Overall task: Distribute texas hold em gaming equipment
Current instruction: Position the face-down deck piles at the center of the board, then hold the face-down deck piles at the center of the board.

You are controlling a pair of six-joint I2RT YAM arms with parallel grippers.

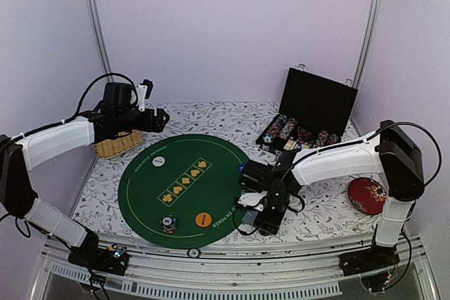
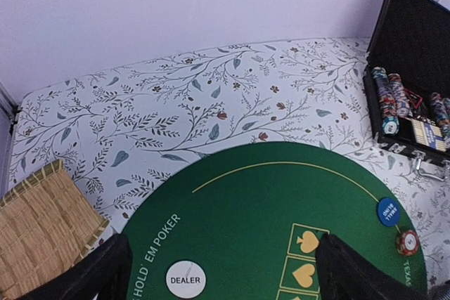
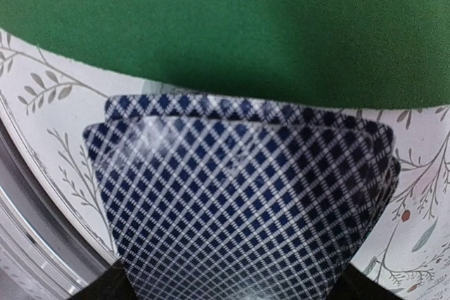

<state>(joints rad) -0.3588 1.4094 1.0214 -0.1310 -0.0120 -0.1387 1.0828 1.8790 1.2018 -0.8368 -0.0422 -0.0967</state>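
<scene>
Right gripper (image 1: 266, 224) is low near the counter's near edge, right of centre. Its fingers pinch a fanned stack of playing cards (image 3: 239, 201), blue diamond backs toward the wrist camera, just at the rim of the green poker mat (image 1: 148, 187). Left gripper (image 2: 223, 254) hovers toward the far-left corner, fingers spread wide. DEALER button (image 2: 185, 279) lies on the mat.

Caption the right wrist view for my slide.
Right gripper holds a few fanned blue-patterned cards above the floral tablecloth, just off the green mat.
</scene>
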